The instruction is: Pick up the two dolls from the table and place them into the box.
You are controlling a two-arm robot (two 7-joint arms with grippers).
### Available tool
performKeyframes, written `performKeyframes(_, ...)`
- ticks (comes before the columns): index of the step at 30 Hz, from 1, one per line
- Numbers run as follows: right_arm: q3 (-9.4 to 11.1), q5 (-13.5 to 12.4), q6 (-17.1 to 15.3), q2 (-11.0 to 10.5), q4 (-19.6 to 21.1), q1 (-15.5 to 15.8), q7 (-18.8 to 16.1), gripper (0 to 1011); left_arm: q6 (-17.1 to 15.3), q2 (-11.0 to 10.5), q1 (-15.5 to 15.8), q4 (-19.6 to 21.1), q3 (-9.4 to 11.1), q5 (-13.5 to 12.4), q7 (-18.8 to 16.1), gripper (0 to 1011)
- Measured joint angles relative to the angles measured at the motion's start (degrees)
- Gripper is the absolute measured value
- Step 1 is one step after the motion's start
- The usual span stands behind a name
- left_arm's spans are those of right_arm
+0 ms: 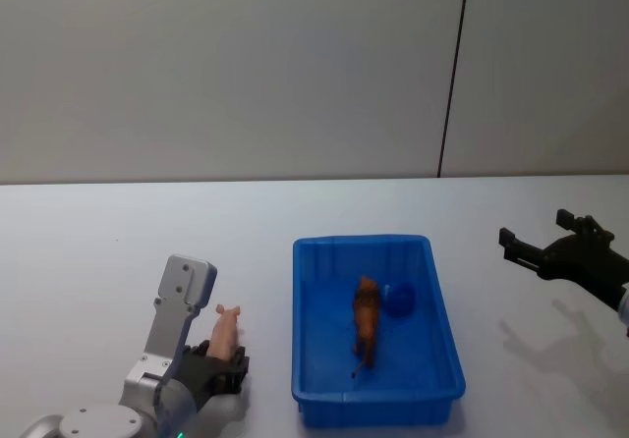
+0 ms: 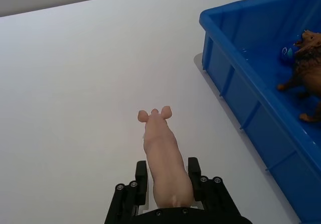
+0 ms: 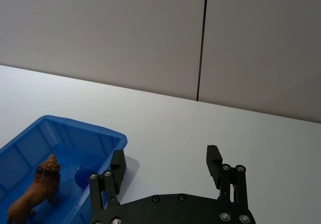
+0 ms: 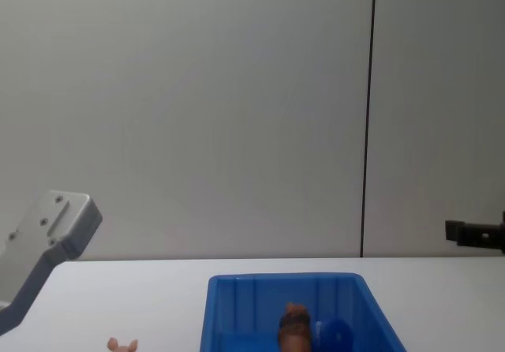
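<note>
Left tool point(image 2: 168, 184) gripping a pink pig point(image 2: 163, 158)
Brown lion point(image 1: 367, 320) and blue doll point(image 1: 399, 300) lie in the box point(image 1: 305, 359) (right tool point(image 3: 168, 166) open, over the counter point(image 1: 98, 261)).

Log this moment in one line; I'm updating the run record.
left gripper: shut on pink pig, left of box | right gripper: open, empty | brown lion, blue doll: in box

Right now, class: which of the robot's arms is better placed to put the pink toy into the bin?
Left. The left gripper is shut on the pink toy beside the blue bin; the right gripper hangs open and empty beyond the bin's other side.
</note>
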State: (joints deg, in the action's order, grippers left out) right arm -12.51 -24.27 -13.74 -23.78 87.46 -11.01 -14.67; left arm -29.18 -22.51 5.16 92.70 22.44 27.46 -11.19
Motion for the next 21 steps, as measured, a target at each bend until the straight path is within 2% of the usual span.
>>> performKeyframes(1, 0.00, 0.00, 0.00, 0.00, 0.00, 0.00, 0.00, 1001, -0.25, 0.06, 0.00, -0.03, -0.04, -0.06, -0.13, 506)
performKeyframes(5, 0.00, 0.00, 0.00, 0.00, 0.00, 0.00, 0.00, 1001, -0.65, 0.20, 0.00, -0.06, -0.12, -0.25, -0.31, 400)
performKeyframes(15, 0.00, 0.00, 0.00, 0.00, 0.00, 0.00, 0.00, 1001, -0.37, 0.53, 0.09, -0.08, -0.30, -1.45, -0.37, 389)
performKeyframes(21, 0.00, 0.00, 0.00, 0.00, 0.00, 0.00, 0.00, 1001, 2.11, 0.64, 0.25, 0.02, -0.35, -3.01, 0.66, 389)
